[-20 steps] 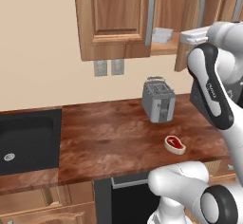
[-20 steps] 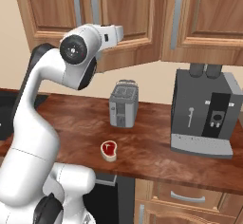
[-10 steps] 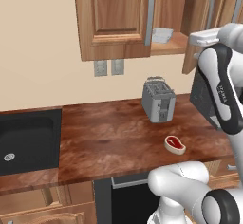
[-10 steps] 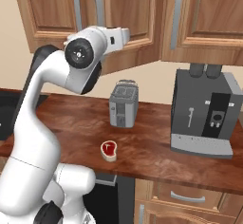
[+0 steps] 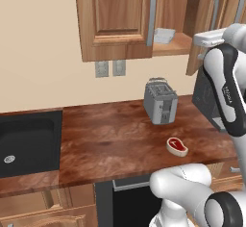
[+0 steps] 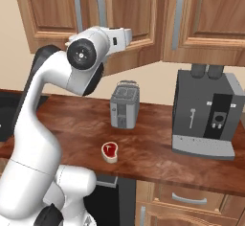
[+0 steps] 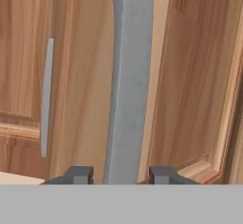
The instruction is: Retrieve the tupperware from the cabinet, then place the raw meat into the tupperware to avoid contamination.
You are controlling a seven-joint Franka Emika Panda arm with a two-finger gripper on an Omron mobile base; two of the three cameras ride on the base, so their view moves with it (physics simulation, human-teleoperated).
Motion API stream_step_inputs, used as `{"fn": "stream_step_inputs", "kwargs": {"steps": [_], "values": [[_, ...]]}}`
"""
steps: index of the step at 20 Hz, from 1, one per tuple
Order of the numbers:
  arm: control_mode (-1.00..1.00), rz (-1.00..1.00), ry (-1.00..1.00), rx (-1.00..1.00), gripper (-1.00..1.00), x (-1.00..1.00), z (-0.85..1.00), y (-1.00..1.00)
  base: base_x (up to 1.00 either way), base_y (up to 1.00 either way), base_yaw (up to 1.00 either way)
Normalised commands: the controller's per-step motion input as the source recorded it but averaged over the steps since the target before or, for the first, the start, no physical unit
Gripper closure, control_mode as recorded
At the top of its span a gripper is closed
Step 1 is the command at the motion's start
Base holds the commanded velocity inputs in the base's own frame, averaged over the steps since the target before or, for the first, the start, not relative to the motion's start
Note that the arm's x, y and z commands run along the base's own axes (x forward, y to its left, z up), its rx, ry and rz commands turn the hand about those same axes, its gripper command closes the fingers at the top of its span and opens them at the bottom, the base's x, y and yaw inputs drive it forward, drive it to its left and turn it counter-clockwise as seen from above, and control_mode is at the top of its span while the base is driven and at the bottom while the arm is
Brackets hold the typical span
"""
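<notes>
- Hanging ajar: cabinet (image 5: pixel 115 19), one door swung out, shelf edge exposed.
- Counter (image 5: pixel 115 139): wide bare wood between toaster (image 5: pixel 161 101) and sink (image 5: pixel 26 144).
- Tupperware (image 5: pixel 164 35) on the shelf.
- Raw meat (image 5: pixel 177 146) near the counter's front edge.
- Gripper (image 7: pixel 121 174): fingers parted either side of handle (image 7: pixel 128 76); contact unclear.
</notes>
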Motion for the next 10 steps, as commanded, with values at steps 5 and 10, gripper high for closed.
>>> {"fn": "stream_step_inputs", "kwargs": {"steps": [5,10], "values": [[-1.0,0.0,0.0,0.0,-1.0,-0.05,0.0,-0.01,0.0,0.0,0.0],[-1.0,0.0,-0.02,0.0,-1.0,-0.24,0.0,-0.1,0.0,0.0,0.0]]}}
